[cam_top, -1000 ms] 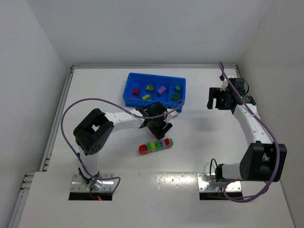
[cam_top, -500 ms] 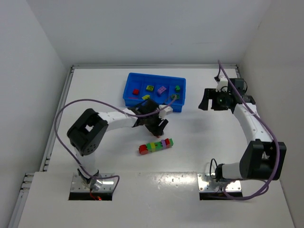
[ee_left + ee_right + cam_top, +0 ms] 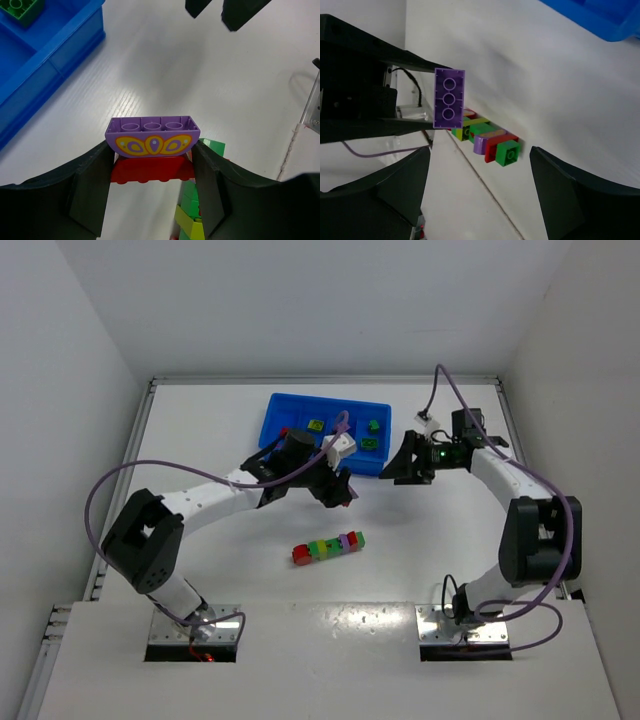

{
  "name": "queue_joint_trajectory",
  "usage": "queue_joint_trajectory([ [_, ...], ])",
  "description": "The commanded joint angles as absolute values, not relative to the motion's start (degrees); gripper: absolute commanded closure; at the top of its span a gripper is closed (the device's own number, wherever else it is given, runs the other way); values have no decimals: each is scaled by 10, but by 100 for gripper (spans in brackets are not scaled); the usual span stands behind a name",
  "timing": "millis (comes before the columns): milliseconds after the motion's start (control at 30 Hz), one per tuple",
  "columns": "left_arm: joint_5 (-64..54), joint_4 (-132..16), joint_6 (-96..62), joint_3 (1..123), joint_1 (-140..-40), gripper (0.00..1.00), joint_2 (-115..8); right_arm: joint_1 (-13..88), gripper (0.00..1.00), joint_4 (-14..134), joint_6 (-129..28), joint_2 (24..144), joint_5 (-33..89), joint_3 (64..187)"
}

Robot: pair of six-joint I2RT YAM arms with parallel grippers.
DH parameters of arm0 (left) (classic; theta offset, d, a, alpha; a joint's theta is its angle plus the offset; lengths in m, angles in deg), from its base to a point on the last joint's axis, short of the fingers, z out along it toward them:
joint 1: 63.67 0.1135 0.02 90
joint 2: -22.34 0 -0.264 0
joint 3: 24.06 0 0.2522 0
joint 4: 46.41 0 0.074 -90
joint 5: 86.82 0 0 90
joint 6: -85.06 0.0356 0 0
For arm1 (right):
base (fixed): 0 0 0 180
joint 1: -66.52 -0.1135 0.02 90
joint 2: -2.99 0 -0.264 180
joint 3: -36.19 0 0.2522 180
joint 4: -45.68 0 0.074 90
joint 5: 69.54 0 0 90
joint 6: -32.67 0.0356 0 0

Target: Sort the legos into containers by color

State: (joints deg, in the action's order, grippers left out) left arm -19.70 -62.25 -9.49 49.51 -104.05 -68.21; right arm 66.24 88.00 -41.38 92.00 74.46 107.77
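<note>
Left gripper [image 3: 151, 156] clamps a purple brick [image 3: 153, 136] between both fingers, hollow underside up, yellow-orange petal print facing the camera. A red brick [image 3: 150, 171] shows directly below it, with green bricks [image 3: 190, 202] at lower right on the white table [image 3: 210, 90]. Blue tray [image 3: 60, 55] upper left, a lone green piece [image 3: 20, 9] inside one compartment.

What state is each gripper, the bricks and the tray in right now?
left gripper: closed on the purple brick
purple brick: clamped between the left fingers, off the table
right gripper: open, empty
multicoloured brick strip: lying on the table, bricks joined
blue tray: on the table, loose bricks in its compartments
</note>
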Motion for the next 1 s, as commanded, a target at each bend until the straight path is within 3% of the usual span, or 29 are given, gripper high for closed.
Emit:
queue_joint_trajectory([
  [0, -195, -605, -97, 525, -1059, 83, -662, 635, 20, 848, -384, 935, 788, 1109],
  [467, -167, -623, -68, 567, -1087, 83, -672, 566, 29, 859, -390, 960, 735, 1125],
  [900, -162, -623, -63, 572, -1087, 83, -678, 561, 39, 809, -356, 977, 896, 1138],
  [967, -162, -623, -63, 572, -1087, 83, -678, 561, 45, 809, -351, 977, 902, 1132],
])
